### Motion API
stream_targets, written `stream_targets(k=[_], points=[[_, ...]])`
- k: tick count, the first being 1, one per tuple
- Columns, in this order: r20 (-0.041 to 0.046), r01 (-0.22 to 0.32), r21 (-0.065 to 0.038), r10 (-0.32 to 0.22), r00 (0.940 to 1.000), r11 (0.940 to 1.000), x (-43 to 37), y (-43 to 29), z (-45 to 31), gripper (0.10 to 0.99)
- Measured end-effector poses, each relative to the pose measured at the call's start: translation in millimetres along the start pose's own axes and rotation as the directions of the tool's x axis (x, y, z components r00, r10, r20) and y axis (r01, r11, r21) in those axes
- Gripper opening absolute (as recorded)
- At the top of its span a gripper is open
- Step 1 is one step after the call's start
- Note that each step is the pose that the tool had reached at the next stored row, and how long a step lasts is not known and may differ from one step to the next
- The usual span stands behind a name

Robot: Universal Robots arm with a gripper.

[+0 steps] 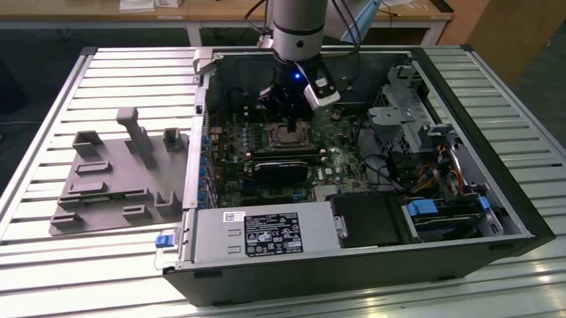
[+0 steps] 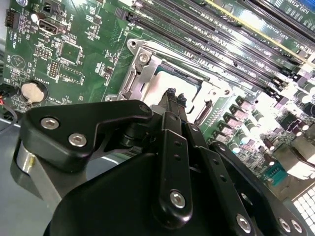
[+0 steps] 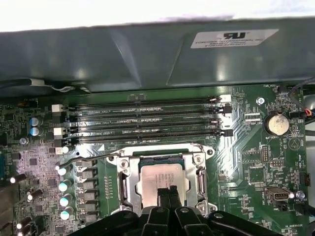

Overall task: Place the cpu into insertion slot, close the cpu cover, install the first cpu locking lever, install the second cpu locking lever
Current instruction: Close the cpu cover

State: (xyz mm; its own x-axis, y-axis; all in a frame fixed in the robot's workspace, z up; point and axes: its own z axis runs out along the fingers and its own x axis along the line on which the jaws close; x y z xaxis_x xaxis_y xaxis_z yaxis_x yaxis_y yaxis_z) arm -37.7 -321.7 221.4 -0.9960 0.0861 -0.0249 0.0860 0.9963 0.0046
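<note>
Exterior view: power supply box sits nearest, at the front of the open computer case on a slatted table. The gripper hangs over the cpu on the motherboard.

Second wrist view: black gripper linkage is up close, with the fingertips pinched together and nothing held, just above the cpu. The cpu cover lies flat around it.

First wrist view: finger pair closed over the chip, which sits in the insertion slot with the cover frame down. Memory slots are beyond. Whether the tips touch the chip, can't tell.
</note>
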Motion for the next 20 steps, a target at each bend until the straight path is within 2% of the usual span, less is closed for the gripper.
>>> stream_targets(k=[11, 20], points=[[0.0064, 0.0, -0.001, 0.0, 1.0, 1.0, 0.0, 0.1, -11.9, 0.102], [0.0113, 0.0, -0.001, 0.0, 0.9999, 1.0, 0.6, 0.0, -14.3, 0.102]])
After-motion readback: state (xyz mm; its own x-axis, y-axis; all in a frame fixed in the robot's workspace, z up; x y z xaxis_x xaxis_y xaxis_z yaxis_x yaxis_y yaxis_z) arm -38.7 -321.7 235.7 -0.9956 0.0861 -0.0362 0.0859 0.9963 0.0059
